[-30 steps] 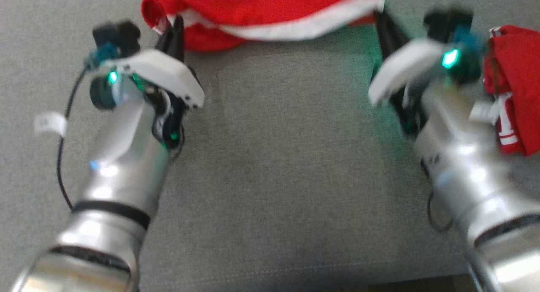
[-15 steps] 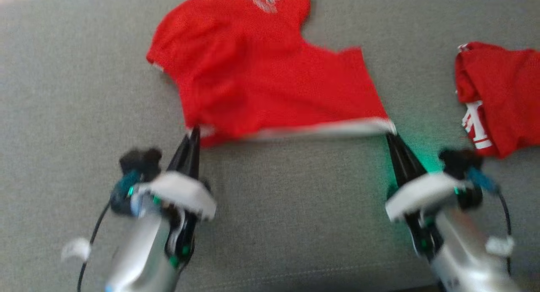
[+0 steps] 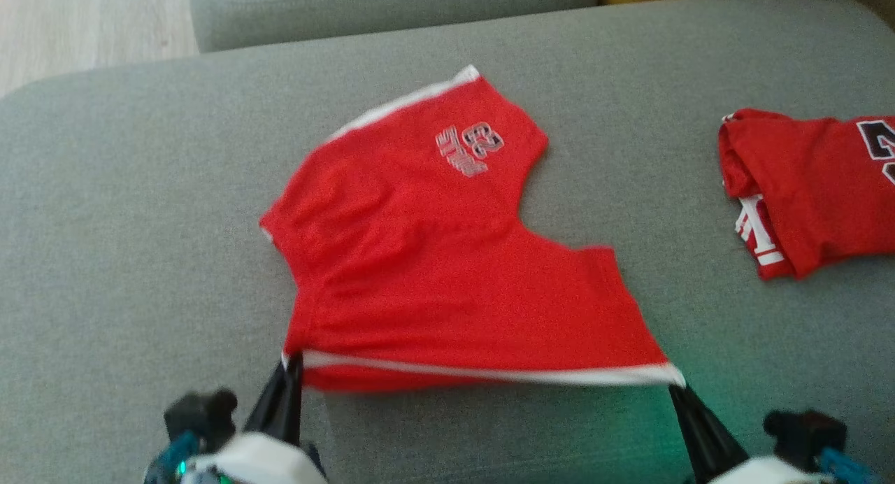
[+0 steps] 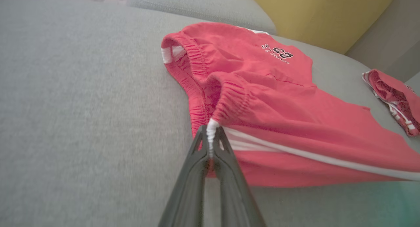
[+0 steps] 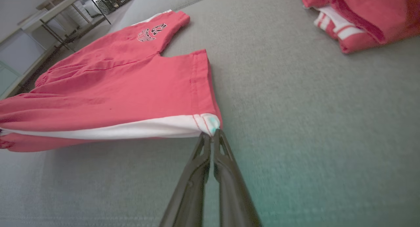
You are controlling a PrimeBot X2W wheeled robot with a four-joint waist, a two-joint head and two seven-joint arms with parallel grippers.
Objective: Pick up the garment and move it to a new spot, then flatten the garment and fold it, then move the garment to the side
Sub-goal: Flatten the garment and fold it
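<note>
red shorts point(image 3: 447, 274) lie spread on the grey sofa seat point(image 3: 140, 225), roughly mid-seat and in front of the robot, with the far leg pointing away toward the back cushion. the fabric is bright red and fairly smooth, with a few soft creases near the waist. the elastic waistband point(image 4: 197, 72) is on the robot's left, gathered and puckered, gaping a bit so the inside shows. a white stripe point(image 3: 489, 373) runs along the near side seam; that edge is pulled taut and lifted slightly off the seat between the two grippers. a second white stripe runs along the far edge. a small grey-white "23" logo point(image 3: 470, 148) sits near the hem of the far leg. the two legs split in a notch on the robot's right. left gripper point(image 4: 210, 132) is clamped on the waistband corner at the end of the stripe. right gripper point(image 5: 212, 135) is pinched tight on the leg-hem corner at the stripe's other end. a second red garment point(image 3: 804, 190) with white bands lies bunched on the seat well off to the right, apart from the shorts. a yellow cushion point(image 4: 321, 17) sits behind the seat.
</note>
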